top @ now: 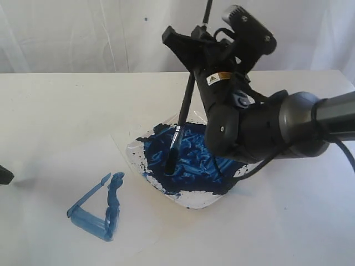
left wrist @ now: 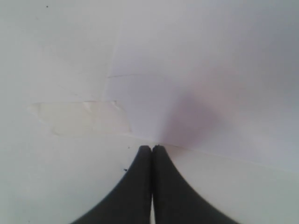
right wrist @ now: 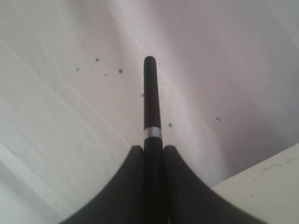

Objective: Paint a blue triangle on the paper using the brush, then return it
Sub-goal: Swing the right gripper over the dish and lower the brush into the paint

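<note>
Now the right gripper (top: 187,54) is clamped on the thin black-handled brush (top: 183,108), its tip in the clear dish of dark blue paint (top: 123,152) beneath. The streaky blue triangle outline (top: 97,211) lies beyond the dish. The left gripper (left wrist: 152,149) is pressed together, empty, beside the white paper sheet (left wrist: 210,70).

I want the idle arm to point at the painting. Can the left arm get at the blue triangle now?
Probably yes: only bare paper lies between the left end effector and the blue triangle; the right end effector holds the brush in the paint dish, off to the side.
</note>
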You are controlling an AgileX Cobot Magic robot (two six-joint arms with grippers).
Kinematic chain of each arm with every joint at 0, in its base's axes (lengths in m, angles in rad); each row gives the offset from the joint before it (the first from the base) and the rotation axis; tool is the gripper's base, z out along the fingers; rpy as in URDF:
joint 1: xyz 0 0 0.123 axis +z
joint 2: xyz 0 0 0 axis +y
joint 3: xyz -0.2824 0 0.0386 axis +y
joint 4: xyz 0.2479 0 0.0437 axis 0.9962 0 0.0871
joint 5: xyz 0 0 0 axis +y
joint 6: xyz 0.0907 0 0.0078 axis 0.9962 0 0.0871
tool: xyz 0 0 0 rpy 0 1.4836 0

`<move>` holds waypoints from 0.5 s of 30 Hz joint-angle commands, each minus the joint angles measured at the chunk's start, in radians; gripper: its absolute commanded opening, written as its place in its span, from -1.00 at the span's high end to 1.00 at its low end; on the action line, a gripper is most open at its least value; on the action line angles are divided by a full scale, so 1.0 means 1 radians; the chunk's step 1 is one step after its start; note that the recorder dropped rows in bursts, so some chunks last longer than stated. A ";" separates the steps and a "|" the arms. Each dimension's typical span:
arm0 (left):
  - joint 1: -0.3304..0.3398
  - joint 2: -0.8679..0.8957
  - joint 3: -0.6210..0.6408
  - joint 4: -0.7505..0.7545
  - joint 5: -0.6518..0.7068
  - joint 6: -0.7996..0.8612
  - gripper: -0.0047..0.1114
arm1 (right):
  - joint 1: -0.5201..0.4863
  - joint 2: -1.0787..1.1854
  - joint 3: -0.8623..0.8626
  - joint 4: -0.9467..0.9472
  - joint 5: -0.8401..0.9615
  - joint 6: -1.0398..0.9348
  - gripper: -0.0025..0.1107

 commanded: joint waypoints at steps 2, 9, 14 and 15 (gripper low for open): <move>0.002 0.000 -0.001 -0.007 0.024 -0.004 0.92 | -0.007 -0.014 0.075 0.146 -0.141 0.103 0.96; 0.002 0.000 -0.001 -0.007 0.017 -0.004 0.92 | -0.038 -0.014 0.100 0.340 -0.127 0.187 0.96; 0.002 0.000 -0.001 -0.011 -0.002 -0.004 0.92 | -0.081 0.033 0.098 0.333 -0.100 0.420 0.96; 0.002 0.000 -0.001 -0.011 -0.002 -0.004 0.92 | -0.089 0.045 0.098 0.333 -0.095 0.430 0.96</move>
